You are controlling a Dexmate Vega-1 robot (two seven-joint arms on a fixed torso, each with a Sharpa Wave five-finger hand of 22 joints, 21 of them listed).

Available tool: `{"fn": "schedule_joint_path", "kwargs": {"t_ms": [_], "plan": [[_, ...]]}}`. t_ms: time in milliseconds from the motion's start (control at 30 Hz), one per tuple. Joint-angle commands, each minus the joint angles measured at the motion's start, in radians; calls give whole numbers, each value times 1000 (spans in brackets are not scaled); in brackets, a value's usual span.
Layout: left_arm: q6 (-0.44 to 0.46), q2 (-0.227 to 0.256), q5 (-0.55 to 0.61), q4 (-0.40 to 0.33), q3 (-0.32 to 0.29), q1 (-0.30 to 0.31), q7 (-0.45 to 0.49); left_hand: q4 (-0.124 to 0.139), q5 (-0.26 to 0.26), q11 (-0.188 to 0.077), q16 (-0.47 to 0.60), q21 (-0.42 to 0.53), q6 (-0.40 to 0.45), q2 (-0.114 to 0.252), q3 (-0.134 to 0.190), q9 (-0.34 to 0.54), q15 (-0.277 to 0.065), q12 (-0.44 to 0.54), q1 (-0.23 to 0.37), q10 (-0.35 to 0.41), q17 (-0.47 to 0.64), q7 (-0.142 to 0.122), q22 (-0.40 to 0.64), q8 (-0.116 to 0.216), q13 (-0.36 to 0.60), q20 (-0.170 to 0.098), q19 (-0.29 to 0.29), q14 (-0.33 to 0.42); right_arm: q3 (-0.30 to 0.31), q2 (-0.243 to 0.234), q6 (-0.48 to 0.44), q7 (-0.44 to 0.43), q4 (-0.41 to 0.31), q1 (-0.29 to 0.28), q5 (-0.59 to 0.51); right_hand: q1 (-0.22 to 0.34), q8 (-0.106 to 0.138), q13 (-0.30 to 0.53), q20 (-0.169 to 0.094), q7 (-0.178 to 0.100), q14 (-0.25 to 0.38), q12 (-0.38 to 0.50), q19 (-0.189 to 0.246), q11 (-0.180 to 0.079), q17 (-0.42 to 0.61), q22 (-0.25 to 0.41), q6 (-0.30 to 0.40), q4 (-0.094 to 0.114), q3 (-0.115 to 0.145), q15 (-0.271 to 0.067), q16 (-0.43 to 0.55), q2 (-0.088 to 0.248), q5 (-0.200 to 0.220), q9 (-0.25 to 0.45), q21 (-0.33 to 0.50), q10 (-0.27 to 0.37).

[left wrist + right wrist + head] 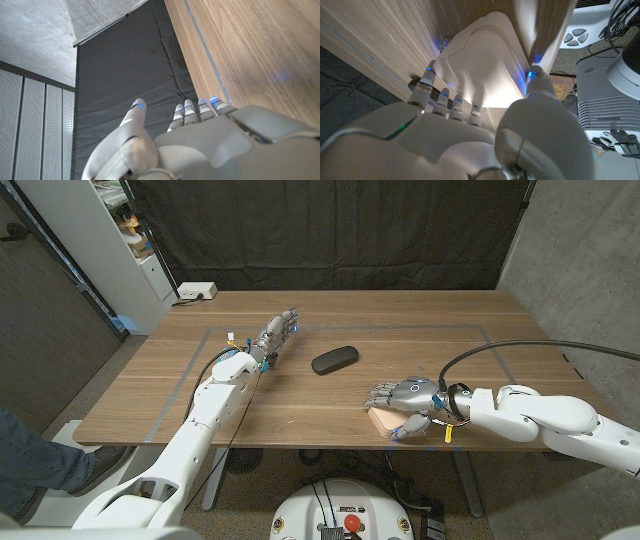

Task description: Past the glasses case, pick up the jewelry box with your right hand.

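the jewelry box (384, 421), a pale pinkish case with rounded corners, sits on the wooden table (420, 330) close to its near edge, on the robot's right side. the right robot hand (405, 402) is draped over it from above: in the head view its fingers reach over the far-left part of the lid while the thumb comes down against the near side. the right wrist view shows the same thing from behind the hand (470, 135), with the fingers (442, 97) curled against one side of the jewelry box (480, 70) and the thumb pressed to the opposite side, so the box is pinched between them; whether it has left the table surface cannot be told. the glasses case (334, 360), a dark oval, lies on the table farther from the robot and slightly left of the box, well apart from it. the left robot hand (278, 332) is stretched out over the far left part of the table, fingers straight and slightly apart, holding nothing; the left wrist view shows this hand (210, 140) with fingers extended beside the table edge (200, 45), a black curtain (125, 65) behind. a taped rectangle (215, 330) marks the tabletop, and a white power strip (197, 291) rests at the far left corner.
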Motion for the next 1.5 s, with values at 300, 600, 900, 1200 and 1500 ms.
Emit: {"fn": "schedule_joint_path", "kwargs": {"t_ms": [300, 600, 900, 1200, 1500], "plan": [[12, -1, 4, -13, 9, -2, 0, 2, -5, 2, 6, 5, 1, -2, 5, 3, 11, 10, 10, -3, 2, 0, 5, 5, 1, 9, -1, 4, -5, 15, 72, -100, 50, 15, -6, 65, 34, 31, -20, 8, 126, 51, 137, -52, 26, 0, 141, 7, -5, -50, 50, 34, 13, 14, 6, 152], [11, -4, 4, -8, 11, -5, 2, 2, -5, -1, 6, 5, 2, -3, 5, 3, 9, 10, 9, -3, 2, -1, 5, 6, 1, 16, -1, 4, -11, 26, 95, -108, 69, 34, -1, 101, 68, 68, -68, -17, 215, 88, 223, -67, 56, 2, 225, 11, 13, -61, 92, 79, 0, 39, 10, 229], [6, -8, 3, 5, 9, -7, 1, 2, -5, 0, 6, 5, 2, -5, 5, 3, 9, 10, 9, -4, 2, -3, 5, 5, 1, 20, 0, 4, -20, 37, 107, -109, 81, 47, -7, 157, 111, 116, -114, -25, 299, 138, 283, -62, 106, 4, 307, 1, 44, -85, 134, 129, -33, 69, 10, 285], [0, -11, 2, 22, 7, -14, -6, 3, -5, -1, 6, 5, 3, -6, 4, 3, 9, 10, 8, -5, 2, -4, 5, 6, 1, 25, -1, 3, -29, 48, 109, -101, 87, 55, -4, 201, 159, 153, -136, -31, 335, 174, 310, -67, 155, 6, 370, -8, 56, -98, 163, 156, -75, 99, 9, 316], [-8, -15, 1, 45, 5, -24, -18, 3, -5, -1, 6, 5, 3, -8, 3, 4, 11, 10, 7, -3, 2, -4, 5, 6, 1, 27, -1, 2, -21, 49, 110, -112, 81, 57, 1, 209, 173, 170, -145, -28, 350, 188, 328, -65, 173, 7, 375, -7, 58, -104, 170, 159, -95, 113, 11, 322]]}}
